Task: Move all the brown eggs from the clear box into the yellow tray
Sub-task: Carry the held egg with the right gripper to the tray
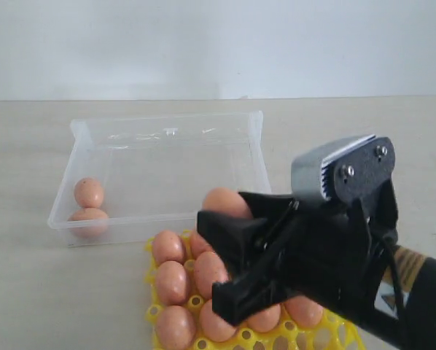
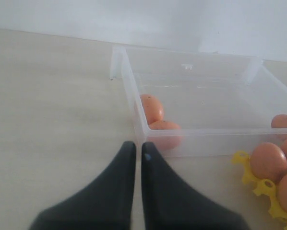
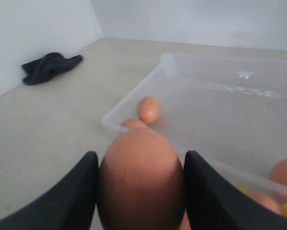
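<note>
The right tool (image 3: 141,160) is closed on a brown egg (image 3: 141,187), which is clamped between its two dark fingers (image 3: 78,191), spread egg-wide. In the exterior view the right arm (image 1: 422,306) is stretched in from the lower right, with the tool held above the yellow tray (image 1: 305,340) and pointed toward the clear box (image 1: 167,125). The left tool (image 2: 137,149) is shut, its fingers all but touching, with nothing gripped; it is held well above the desk (image 1: 28,292), short of the box. Three eggs (image 1: 89,205) are left in the box, two of them against one end wall, and other eggs (image 1: 173,283) are seated in the tray's cups. A faint mark (image 3: 245,74) on the box's far wall cannot be read.
</note>
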Motion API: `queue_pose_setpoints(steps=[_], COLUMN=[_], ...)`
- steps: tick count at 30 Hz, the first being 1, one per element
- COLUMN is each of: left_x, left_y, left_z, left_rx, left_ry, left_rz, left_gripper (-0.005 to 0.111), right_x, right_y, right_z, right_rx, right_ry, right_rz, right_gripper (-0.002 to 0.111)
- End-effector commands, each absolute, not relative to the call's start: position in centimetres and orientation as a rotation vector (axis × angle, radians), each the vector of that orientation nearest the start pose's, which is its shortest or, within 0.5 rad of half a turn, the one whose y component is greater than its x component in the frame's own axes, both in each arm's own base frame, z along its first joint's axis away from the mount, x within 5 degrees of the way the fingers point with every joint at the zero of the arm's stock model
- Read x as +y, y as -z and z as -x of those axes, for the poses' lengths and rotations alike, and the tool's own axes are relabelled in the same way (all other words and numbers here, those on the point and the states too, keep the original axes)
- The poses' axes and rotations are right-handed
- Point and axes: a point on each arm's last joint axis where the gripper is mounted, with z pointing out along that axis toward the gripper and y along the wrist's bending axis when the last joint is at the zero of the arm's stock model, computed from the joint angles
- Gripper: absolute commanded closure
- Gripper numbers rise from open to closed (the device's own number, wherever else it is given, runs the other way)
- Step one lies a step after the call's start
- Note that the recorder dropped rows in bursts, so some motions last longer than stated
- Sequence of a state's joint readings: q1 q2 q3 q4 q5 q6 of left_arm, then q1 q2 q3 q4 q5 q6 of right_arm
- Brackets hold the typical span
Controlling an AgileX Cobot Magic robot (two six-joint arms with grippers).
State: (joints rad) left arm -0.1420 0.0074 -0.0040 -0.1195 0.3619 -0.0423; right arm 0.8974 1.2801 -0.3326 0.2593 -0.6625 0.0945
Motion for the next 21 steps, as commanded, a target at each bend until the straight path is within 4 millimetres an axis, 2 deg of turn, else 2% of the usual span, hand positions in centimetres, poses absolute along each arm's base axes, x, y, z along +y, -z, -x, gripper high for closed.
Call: queue_pose_setpoints(steps=[1, 7, 12, 18, 21], left_x=[-1.1, -1.1, -1.1, -1.1, -1.1], left_y=[-18.1, -18.1, -18.1, -18.1, -18.1], left_z=[-5.3, -5.3, -5.3, -5.3, -5.3], left_rx=[1.854, 1.854, 1.854, 1.854, 1.854], left_ry=[0.239, 0.239, 0.239, 0.239, 0.239], left_rz=[-0.026, -0.026, -0.026, -0.026, -0.026], left_gripper=[0.103, 0.103, 0.103, 0.103, 0.103], right_x=[18.1, 19.5, 20.7, 22.2, 22.5], right_y=[-20.5, -18.8, -17.6, -15.2, -14.1], right_z=[-13.0, -12.0, -11.6, -11.3, -11.4], right_rx=[1.786, 1.888, 1.912, 1.926, 1.930], right_ry=[-0.815, -0.922, -1.083, -1.266, -1.285], right_rz=[0.565, 0.549, 0.546, 0.537, 0.529], right_gripper=[0.109, 0.109, 0.109, 0.109, 0.109])
